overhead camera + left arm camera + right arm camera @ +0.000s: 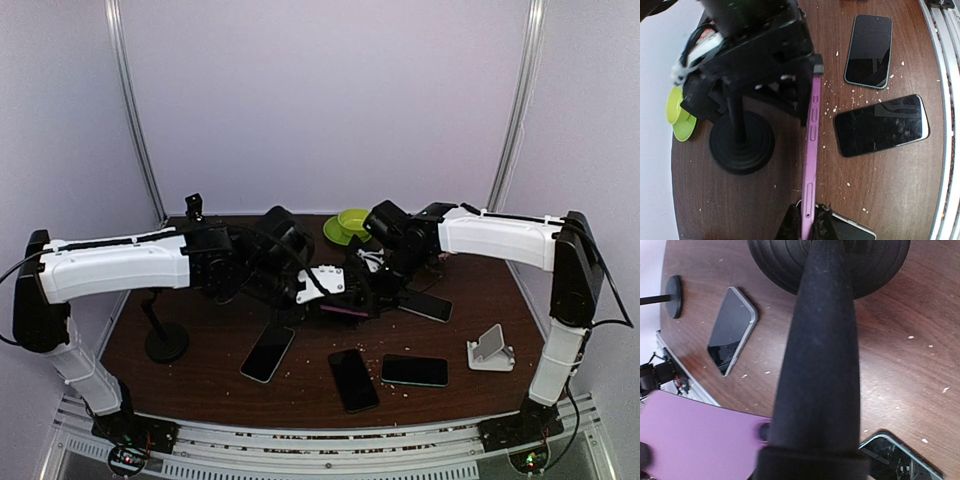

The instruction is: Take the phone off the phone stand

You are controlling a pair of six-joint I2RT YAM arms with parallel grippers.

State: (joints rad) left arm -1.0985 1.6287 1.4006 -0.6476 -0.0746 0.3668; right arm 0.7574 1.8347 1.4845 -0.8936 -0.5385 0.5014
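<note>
The purple phone (812, 130) stands on edge above the table, its far end in the clamp of a black phone stand (740, 142) with a round base. My left gripper (809, 222) is shut on the phone's near end. My right gripper (378, 272) reaches in from the right and sits on the stand's upper part, closed round it. In the right wrist view the stand's pole (820, 365) fills the middle, its fingers are hidden, and the purple phone (695, 435) shows at the lower left. In the top view the phone (345, 312) lies between the two grippers.
Dark phones lie flat on the brown table (200, 375): one at front left (268, 352), one at front centre (353, 379), one beside it (414, 370), one under the right arm (425, 305). A second black stand (165, 340) is at left, a white stand (490, 350) at right, a green bowl (350, 225) at the back.
</note>
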